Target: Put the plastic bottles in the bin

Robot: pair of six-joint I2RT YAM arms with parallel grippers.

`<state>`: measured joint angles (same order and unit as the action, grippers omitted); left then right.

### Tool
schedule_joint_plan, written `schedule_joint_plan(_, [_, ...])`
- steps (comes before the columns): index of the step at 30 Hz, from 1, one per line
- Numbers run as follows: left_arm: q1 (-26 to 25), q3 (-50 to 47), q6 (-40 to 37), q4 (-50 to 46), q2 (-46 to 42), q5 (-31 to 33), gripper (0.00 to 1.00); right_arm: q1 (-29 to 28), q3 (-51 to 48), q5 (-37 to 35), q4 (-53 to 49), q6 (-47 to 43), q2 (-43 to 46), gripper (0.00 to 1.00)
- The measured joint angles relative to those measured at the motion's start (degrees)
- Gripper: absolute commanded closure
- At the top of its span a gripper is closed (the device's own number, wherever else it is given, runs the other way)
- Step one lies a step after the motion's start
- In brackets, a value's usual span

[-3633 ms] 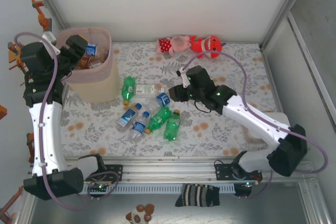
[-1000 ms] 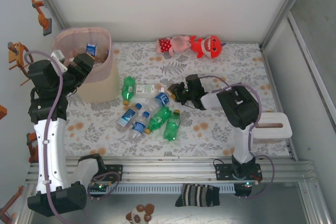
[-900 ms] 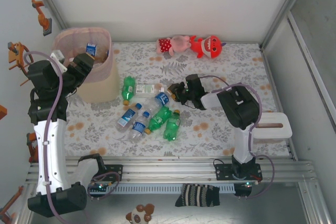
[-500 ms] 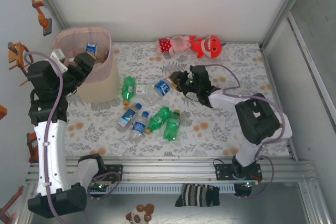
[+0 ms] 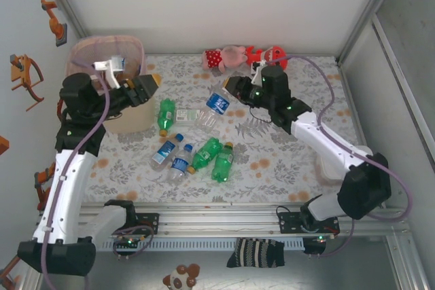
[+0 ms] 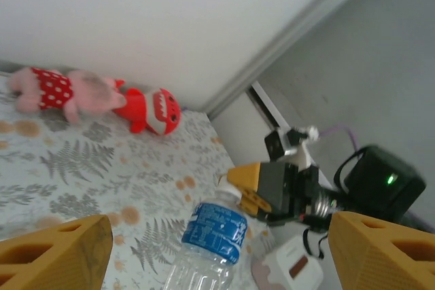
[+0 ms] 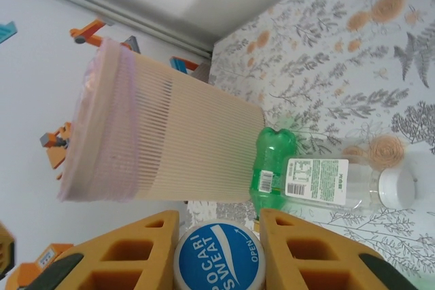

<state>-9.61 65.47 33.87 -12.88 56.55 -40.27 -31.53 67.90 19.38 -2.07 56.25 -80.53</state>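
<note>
Since half a second ago the right hand (image 5: 231, 92) has lifted its blue-labelled bottle (image 5: 217, 103) farther up and back, and the left hand (image 5: 143, 88) has swung out from over the bin (image 5: 132, 119) toward the middle. The right hand is clamped on that bottle near its cap end (Pocari Sweat reads between the fingers in the right wrist view), holding it above the bench (image 5: 122, 161), well apart from the bin. The left hand's fingers stand wide apart, holding nothing, just beside the bin. Six loose bottles (image 5: 206, 153) lie on the bench between the arms. Two plush toys (image 5: 224, 57) lie at the far edge.
</note>
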Motion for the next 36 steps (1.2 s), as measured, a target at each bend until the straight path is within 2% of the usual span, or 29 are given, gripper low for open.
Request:
schedule_joint_plan(8, [-11.9,0.0,-8.7,0.5,6.0,-1.3,0.15,-0.6,5.6,-2.3,-10.7,-6.5,6.1,0.81])
schedule_joint_plan(16, [-20.9,3.3,-17.1,-3.5,10.7,0.1,0.14,-1.2,9.8,-3.2,-17.0,-9.6,8.0,0.81])
schedule_joint_plan(24, [-27.7,7.1,-22.8,-8.2,16.3,0.7,0.14,-1.5,11.1,-3.8,-19.6,-10.3,8.9,0.81])
schedule_joint_plan(29, [-30.3,9.6,-25.0,-11.2,20.5,0.9,0.19,-1.8,11.4,-3.9,-20.3,-10.9,9.8,0.81])
schedule_joint_plan(36, [-32.2,10.7,-27.1,-13.2,23.2,-0.3,0.33,-2.0,11.7,-5.3,-21.6,-11.6,11.3,0.81])
